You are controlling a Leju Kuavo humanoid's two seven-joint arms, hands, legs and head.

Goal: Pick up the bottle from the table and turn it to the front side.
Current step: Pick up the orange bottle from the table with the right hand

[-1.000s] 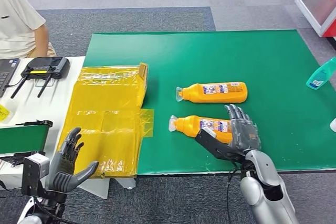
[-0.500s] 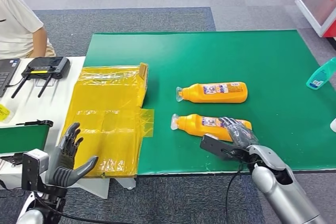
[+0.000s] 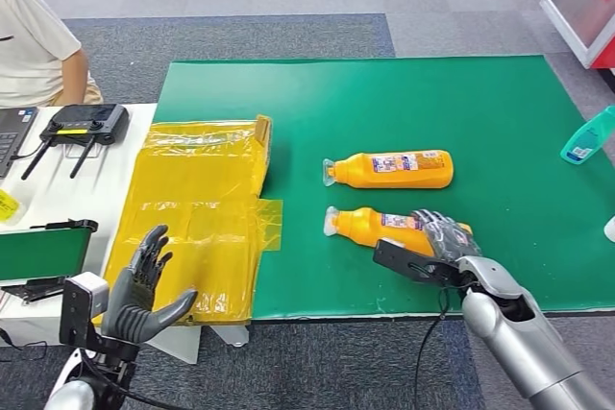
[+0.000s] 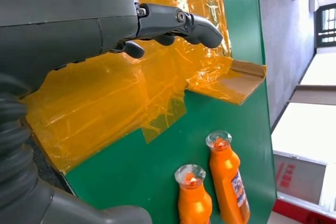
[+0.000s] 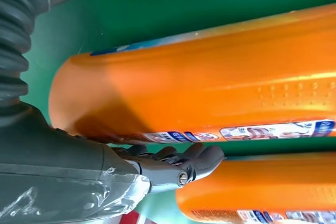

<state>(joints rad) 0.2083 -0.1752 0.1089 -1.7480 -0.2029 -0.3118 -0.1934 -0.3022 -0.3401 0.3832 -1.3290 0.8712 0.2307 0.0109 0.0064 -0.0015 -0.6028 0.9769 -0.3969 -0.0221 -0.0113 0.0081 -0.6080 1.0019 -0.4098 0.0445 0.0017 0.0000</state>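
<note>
Two orange bottles lie on their sides on the green surface (image 3: 507,132), parallel and just apart, caps pointing toward the yellow sheet (image 3: 196,218). The near bottle (image 3: 377,225) is the one under the right robot hand (image 3: 444,237): its fingers (image 3: 435,223) drape over the bottle's base end from above, and the thumb reaches along the near side. In the right wrist view the fingers curl against the bottle's label edge, in the gap between it and the far bottle (image 3: 391,169). The bottle appears to rest on the surface, and the hand is open, not gripping it. Both bottles show printed labels on their upper sides.

The left robot hand (image 3: 141,285) hovers at the near edge of the yellow sheet, fingers spread and thumb out, holding nothing. The left wrist view shows the same spread fingers above the crinkled sheet, with both clear caps beyond it.

A teal spray bottle (image 3: 586,136) lies at the right edge of the surface. On a white table to the left sit a black controller (image 3: 84,124) with antennas and a laptop corner (image 3: 11,132), with a person (image 3: 36,45) in a white shirt behind them.
</note>
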